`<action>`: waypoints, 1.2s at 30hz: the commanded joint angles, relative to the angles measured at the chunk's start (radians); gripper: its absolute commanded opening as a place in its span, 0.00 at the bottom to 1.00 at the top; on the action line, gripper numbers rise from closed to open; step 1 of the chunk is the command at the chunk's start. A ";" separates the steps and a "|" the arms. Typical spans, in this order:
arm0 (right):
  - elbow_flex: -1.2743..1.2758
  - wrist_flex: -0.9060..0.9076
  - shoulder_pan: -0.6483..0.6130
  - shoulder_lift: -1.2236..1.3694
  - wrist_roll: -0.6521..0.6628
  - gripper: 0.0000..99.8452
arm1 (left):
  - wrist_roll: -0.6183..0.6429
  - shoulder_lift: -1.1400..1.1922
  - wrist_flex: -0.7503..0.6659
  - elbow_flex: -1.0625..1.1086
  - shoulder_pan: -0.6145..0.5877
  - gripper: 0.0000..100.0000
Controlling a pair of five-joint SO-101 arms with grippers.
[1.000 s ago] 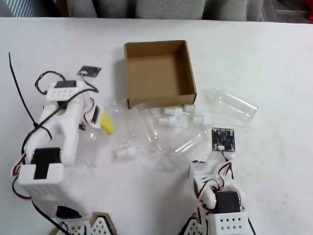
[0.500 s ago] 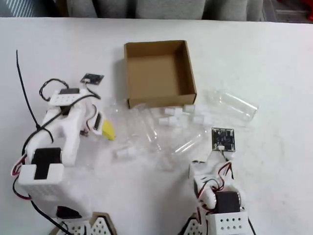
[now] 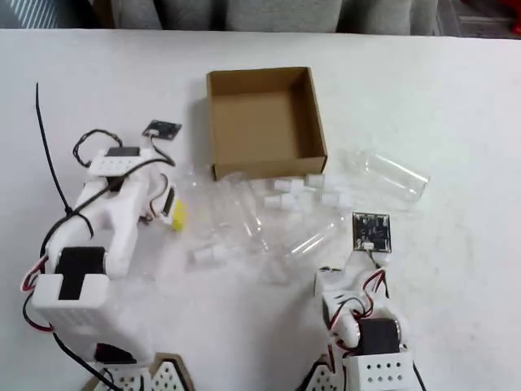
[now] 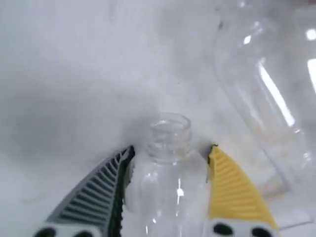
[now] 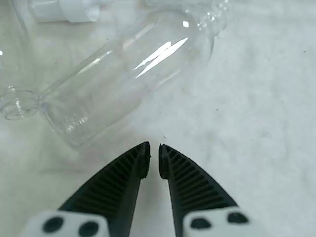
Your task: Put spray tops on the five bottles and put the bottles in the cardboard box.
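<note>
Right wrist view first, nearest the arm bases: the right gripper (image 5: 153, 153) hangs over the white table (image 5: 256, 98) on the arms' side of the cardboard box (image 3: 269, 169), well apart from it. Its two black jaws are drawn to a narrow slit with nothing between them. Just past its tips, toward the box, a clear lying bottle (image 5: 128, 74) rests on its side with its threaded neck bare. A white spray top (image 5: 64, 10) lies beyond that bottle.

Closer to the box, off its left front corner, the left gripper (image 4: 171, 150) is closed on the held bottle (image 4: 168, 187). The grey jaw presses one shoulder and the yellow jaw the other, just below the open, topless neck. Another clear bottle (image 4: 266, 98) lies just beside it, on the box's side.

From the high view, a loose spray top (image 3: 207, 254) sits on the table between the two arms. More spray tops (image 3: 285, 186) cluster just in front of the box's front wall, among the clear bottles lying there. A wide bottle (image 3: 391, 175) lies off the box's right front corner. Farthest out, the box stands upright and open, and the bottles all lie on the table outside it.
</note>
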 commanded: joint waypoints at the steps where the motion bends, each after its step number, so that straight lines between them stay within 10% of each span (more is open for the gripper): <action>1: 0.009 0.004 0.005 -0.005 -0.003 0.02 | 0.002 -0.013 -0.031 -0.009 -0.013 0.02; 16: 0.008 -0.133 0.065 -0.007 0.021 0.02 | 0.112 -0.165 -0.193 0.121 -0.081 0.02; 24: 0.006 -0.351 0.153 -0.007 0.675 0.02 | 0.114 -0.420 -0.399 0.374 -0.065 0.02; 36: -0.299 -0.232 -0.105 0.064 0.779 0.02 | 0.114 -0.470 -0.422 0.402 -0.073 0.02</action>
